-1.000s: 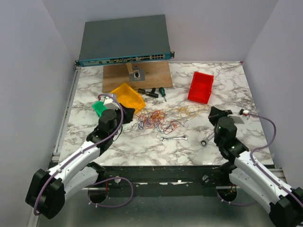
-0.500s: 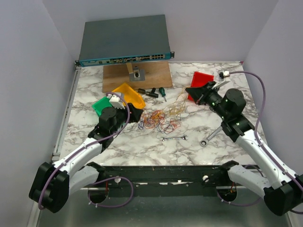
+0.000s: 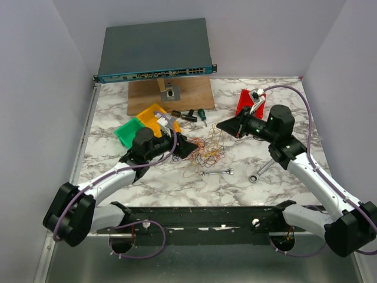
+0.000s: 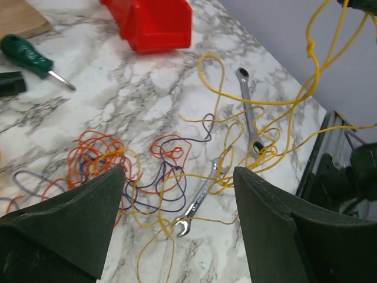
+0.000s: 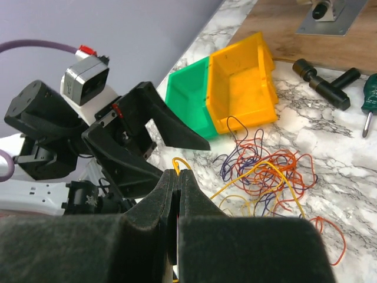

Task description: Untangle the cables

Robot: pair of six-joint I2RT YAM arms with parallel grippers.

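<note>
The cables (image 3: 203, 150) lie as a loose tangle of orange, purple and yellow strands on the marble table. My left gripper (image 3: 189, 147) is at the tangle's left edge, well above the table. It is open, and between its fingers (image 4: 76, 218) I see orange and purple cables (image 4: 118, 171) and a small wrench. My right gripper (image 3: 224, 125) hovers above the tangle's right side, shut on a yellow cable (image 5: 178, 161). That yellow cable (image 4: 312, 53) rises from the pile up to it.
A small wrench (image 3: 217, 172) and a ratchet wrench (image 3: 262, 168) lie near the front. Yellow bin (image 3: 156, 118) and green bin (image 3: 128, 131) stand at the left, a red bin (image 3: 247, 100) behind the right arm. Screwdrivers (image 3: 191, 115), a wooden board (image 3: 171, 94) and a network switch (image 3: 154, 50) sit at the back.
My left gripper has opened and moved right to the tangle. My right arm has swung up and left over the pile, lifting a yellow cable.
</note>
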